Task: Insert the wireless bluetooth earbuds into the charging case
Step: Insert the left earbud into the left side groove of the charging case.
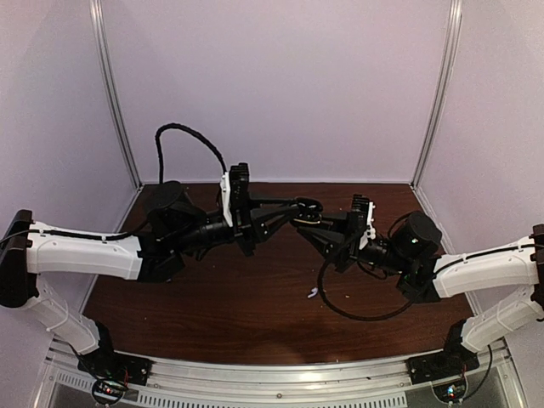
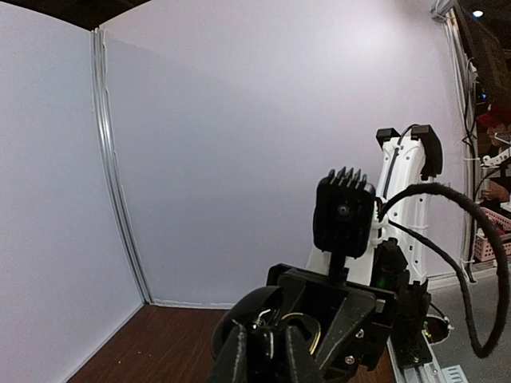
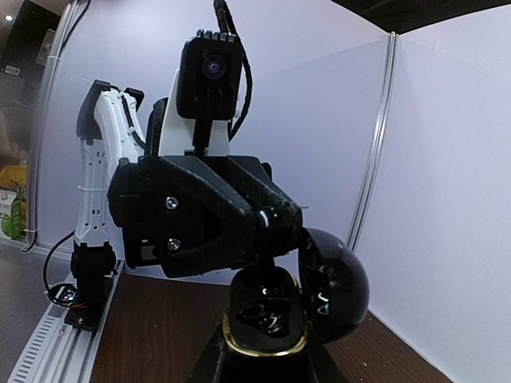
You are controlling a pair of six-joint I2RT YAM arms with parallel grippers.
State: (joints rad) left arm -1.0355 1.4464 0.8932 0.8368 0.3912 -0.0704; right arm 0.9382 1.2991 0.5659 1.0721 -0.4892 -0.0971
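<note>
The charging case (image 3: 266, 339) is glossy black with a gold rim, and its round lid (image 3: 337, 287) is swung open to the back. My right gripper (image 3: 266, 369) is shut on the case's base and holds it above the table (image 1: 212, 289). My left gripper (image 2: 270, 359) is shut on a small glossy black earbud (image 2: 271, 347), and its tips (image 3: 281, 227) sit right over the case's upper cavity. In the top view both grippers meet at the case (image 1: 306, 206) over the table's middle. The lower cavity (image 3: 271, 313) shows glossy dark shapes; whether an earbud sits there I cannot tell.
A tiny white piece (image 1: 312, 294) lies on the brown table near the right arm's looped black cable (image 1: 357, 314). Pale walls close off the back and both sides. A metal rail (image 1: 280, 374) runs along the near edge.
</note>
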